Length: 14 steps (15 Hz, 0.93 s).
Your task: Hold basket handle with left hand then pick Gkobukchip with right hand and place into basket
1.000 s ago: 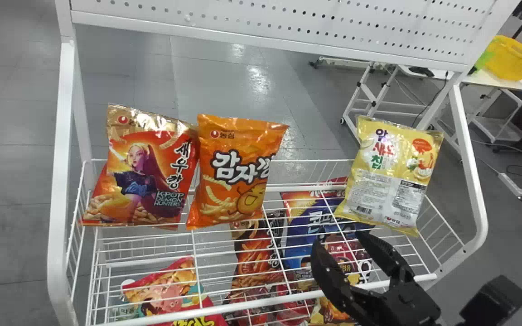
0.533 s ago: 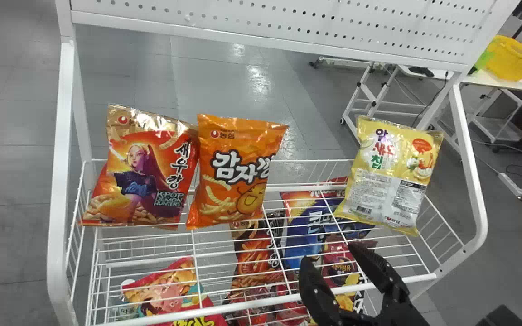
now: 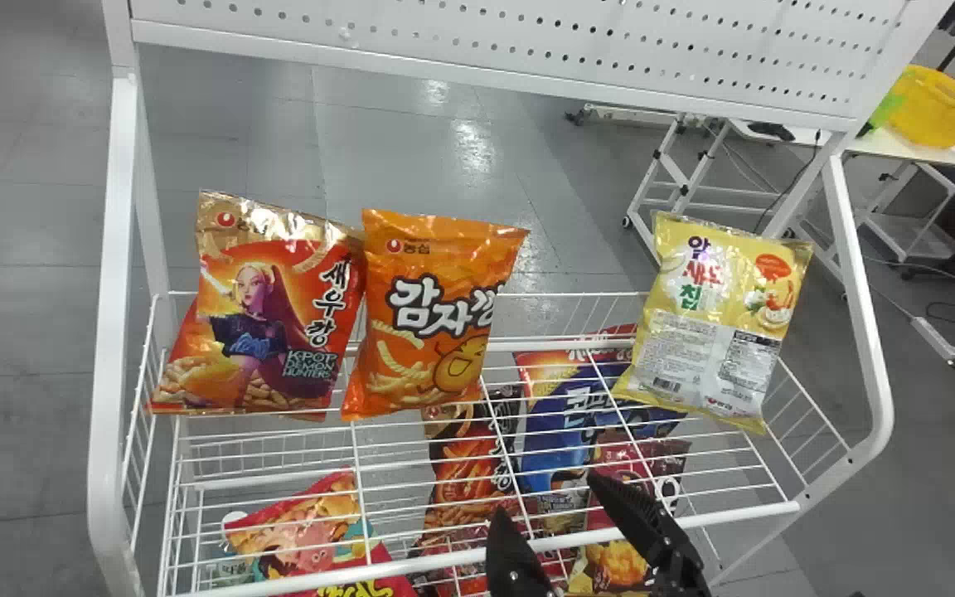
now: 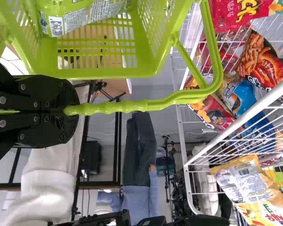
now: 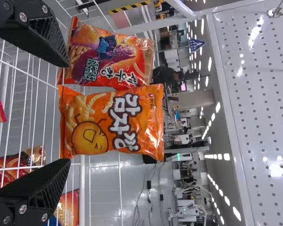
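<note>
Basket handle [image 4: 132, 106] clamped in left gripper [image 4: 71, 110], green basket [image 4: 104, 73] attached | right gripper [image 3: 545, 494] wide, near wire rack's [image 3: 411, 566] front rail | Gkobukchip: cannot tell which bag | orange snack bag [image 3: 432, 332] beside red snack bag [image 3: 254, 332], yellow snack bag [image 3: 710, 323] apart, right

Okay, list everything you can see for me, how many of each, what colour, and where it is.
Rack: one, white, ahead
Perforated board: one, white, atop the rack
Red-and-gold bag: at least one, rack's upper level, left
Orange bag: at least one, upper level, middle
Yellow bag: at least one, upper level, right
Lower bags: several, mostly red, one blue, beneath the wires
Basket: one, green, beside the rack
Tub: one, yellow, on a table, back right
Left gripper: one, black, shut on the basket handle
Right gripper: one, black, open, rack's front
</note>
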Each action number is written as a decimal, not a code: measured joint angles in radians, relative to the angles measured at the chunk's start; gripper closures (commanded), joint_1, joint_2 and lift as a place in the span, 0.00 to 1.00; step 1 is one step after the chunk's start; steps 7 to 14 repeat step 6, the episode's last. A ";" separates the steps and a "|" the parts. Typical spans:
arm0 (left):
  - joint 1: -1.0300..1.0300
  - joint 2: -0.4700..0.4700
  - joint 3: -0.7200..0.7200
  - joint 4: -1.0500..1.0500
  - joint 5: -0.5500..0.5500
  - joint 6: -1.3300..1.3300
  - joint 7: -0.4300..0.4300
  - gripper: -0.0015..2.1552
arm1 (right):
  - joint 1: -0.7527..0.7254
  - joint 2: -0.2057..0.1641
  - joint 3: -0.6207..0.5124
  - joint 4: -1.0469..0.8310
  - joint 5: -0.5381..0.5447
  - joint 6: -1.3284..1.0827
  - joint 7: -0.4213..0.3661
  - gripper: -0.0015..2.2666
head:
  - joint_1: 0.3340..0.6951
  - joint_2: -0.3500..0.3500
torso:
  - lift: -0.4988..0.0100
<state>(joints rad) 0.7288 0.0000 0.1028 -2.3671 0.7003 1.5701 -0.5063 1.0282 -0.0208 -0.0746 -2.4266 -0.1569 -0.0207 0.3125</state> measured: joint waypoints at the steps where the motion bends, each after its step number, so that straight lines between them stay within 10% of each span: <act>1: -0.001 0.000 -0.001 0.000 0.000 0.000 0.000 0.76 | 0.004 -0.001 0.002 -0.005 0.003 -0.001 0.000 0.04 | 1.00 0.00 | 0.92; 14: -0.001 0.000 -0.004 -0.002 0.001 0.000 -0.001 0.76 | 0.009 -0.008 0.011 -0.011 0.017 -0.010 -0.011 0.04 | 1.00 0.00 | 0.92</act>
